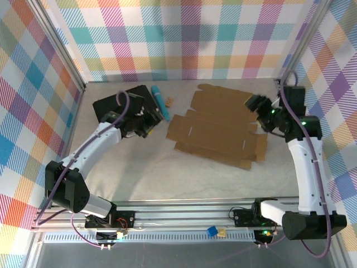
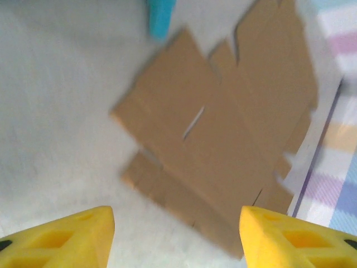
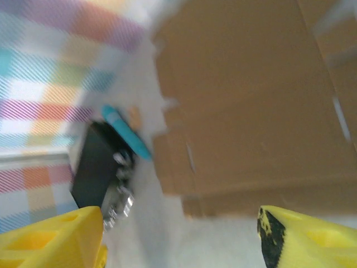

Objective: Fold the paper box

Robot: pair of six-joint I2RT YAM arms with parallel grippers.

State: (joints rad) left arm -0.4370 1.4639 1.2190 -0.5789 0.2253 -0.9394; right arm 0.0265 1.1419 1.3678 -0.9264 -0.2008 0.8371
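The top view takes in the whole desk [image 1: 167,173]. The paper box [image 1: 217,125] lies flat and unfolded, from the centre out toward 3 o'clock, and a black case [image 1: 109,106] sits at 10 o'clock. The left wrist view adds one slot cut in the cardboard [image 2: 223,134]. The blurred right wrist view looks across the sheet [image 3: 251,100] to a teal stick [image 3: 125,133] beside the case [image 3: 92,167].

The left jaws stand apart over the case, their yellow fingers [image 2: 67,240] holding nothing. The right jaws, also parted and holding nothing, are at the box's 2 o'clock corner. They are well above it, not touching it.

The box's long axis runs roughly from 9 to 4 o'clock.
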